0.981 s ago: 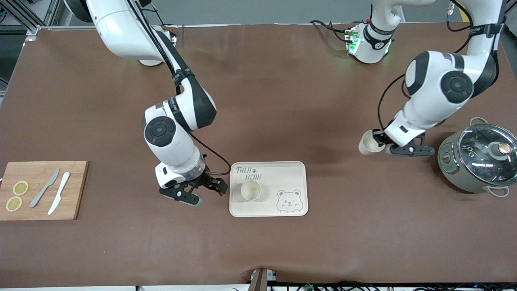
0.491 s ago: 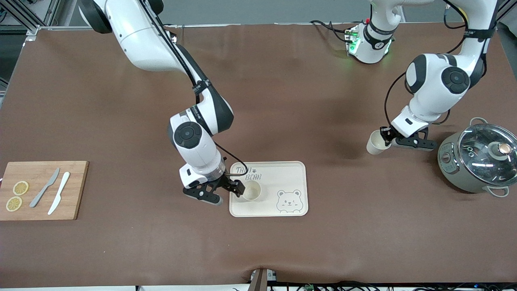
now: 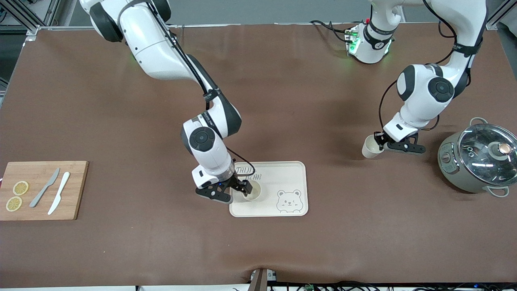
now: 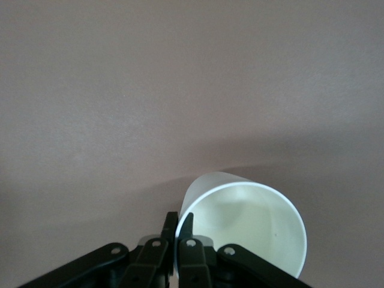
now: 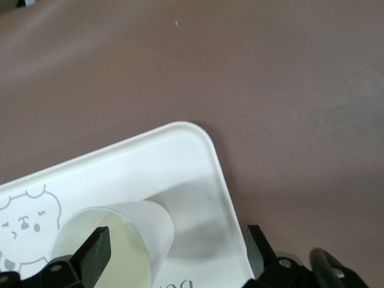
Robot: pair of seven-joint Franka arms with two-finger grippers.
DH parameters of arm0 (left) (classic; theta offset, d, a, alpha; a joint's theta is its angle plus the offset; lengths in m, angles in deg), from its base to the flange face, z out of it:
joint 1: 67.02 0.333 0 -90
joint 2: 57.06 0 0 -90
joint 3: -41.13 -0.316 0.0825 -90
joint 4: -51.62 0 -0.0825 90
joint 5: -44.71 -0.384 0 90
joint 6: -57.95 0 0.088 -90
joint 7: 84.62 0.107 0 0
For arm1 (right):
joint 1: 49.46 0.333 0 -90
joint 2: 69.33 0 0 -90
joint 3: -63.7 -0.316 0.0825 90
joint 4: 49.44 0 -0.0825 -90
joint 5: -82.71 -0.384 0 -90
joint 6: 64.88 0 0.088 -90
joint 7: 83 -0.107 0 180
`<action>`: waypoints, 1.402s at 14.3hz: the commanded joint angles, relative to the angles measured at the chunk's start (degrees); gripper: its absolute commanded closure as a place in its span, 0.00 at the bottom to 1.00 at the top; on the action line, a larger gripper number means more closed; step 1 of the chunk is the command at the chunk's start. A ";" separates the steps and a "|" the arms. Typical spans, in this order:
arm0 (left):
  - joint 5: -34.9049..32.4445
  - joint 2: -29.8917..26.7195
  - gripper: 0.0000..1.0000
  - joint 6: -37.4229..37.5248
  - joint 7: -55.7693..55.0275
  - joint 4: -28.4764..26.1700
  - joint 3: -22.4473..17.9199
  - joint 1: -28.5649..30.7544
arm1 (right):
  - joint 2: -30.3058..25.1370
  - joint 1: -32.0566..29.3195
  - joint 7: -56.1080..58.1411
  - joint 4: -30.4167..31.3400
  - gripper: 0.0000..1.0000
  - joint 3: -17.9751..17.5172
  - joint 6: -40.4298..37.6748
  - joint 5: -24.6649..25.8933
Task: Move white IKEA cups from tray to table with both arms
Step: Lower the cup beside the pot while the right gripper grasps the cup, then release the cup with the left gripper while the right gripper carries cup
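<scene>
Front view: two arms at a brown table. The right gripper, fingers spread wide, straddles the wall of the cup on the tray; one finger sits inside the rim. This cup stands upright at about nine o'clock from the tray's bear drawing. The left gripper is clamped on the rim of the carried cup, tilted, low over bare table at about two o'clock from the tray.

To do the step well, the right fingers should probably close squarely on the wall and lift straight up, clearing the tray's raised rim; the left should level its cup before letting go.

A lidded pot stands close beside the left gripper, the likeliest obstacle. A cutting board with knives and lemon slices lies well clear.
</scene>
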 commanded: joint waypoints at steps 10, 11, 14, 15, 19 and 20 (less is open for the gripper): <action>1.28 3.27 1.00 -1.24 4.22 -0.11 0.39 2.14 | 3.21 1.09 3.15 -2.09 0.00 0.50 -0.51 -0.26; 1.28 3.54 1.00 -1.24 4.30 0.07 0.39 2.14 | 3.30 1.44 3.07 -2.09 0.00 0.49 -0.42 -0.34; 1.28 3.89 0.00 -1.24 5.27 0.51 0.30 1.97 | 3.30 1.44 2.80 -2.09 0.00 0.49 -0.33 -0.52; 1.28 3.80 0.00 -1.24 5.18 0.60 0.30 2.05 | 3.30 1.44 2.80 -2.17 0.00 0.41 -0.33 -0.61; 1.37 3.28 0.00 -0.80 4.31 2.71 0.30 2.05 | 3.30 1.26 2.71 -2.44 0.58 -0.21 -0.33 -0.87; 1.37 3.01 0.00 -0.71 4.22 2.62 0.30 2.05 | 3.30 1.26 2.71 -2.70 0.66 -0.21 -0.33 -0.87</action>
